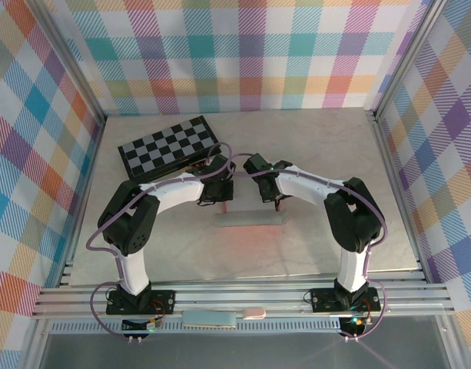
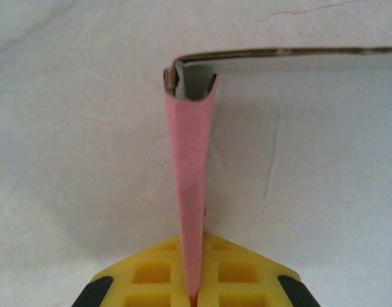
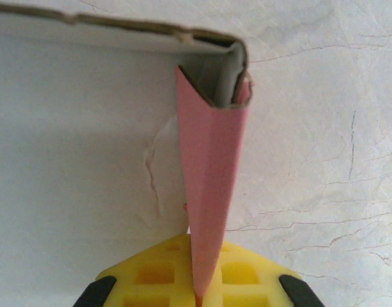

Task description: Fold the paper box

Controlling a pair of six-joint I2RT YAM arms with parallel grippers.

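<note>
Paper box lies at the middle of the table, between the two arms, as a long low shape running left to right. It sits well to the near side of the black-and-grey checkered board at the far left. The left tool is over the left end of the paper box and the right tool over its right end. In the left wrist view, the left tool's yellow fingers are pressed together on a narrow pink left flap. The flap reaches away to a folded corner, where a long wall seen edge-on runs off to the right. The right tool's fingers likewise pinch the pink right flap, which meets a pale inner wall at its corner.
</note>
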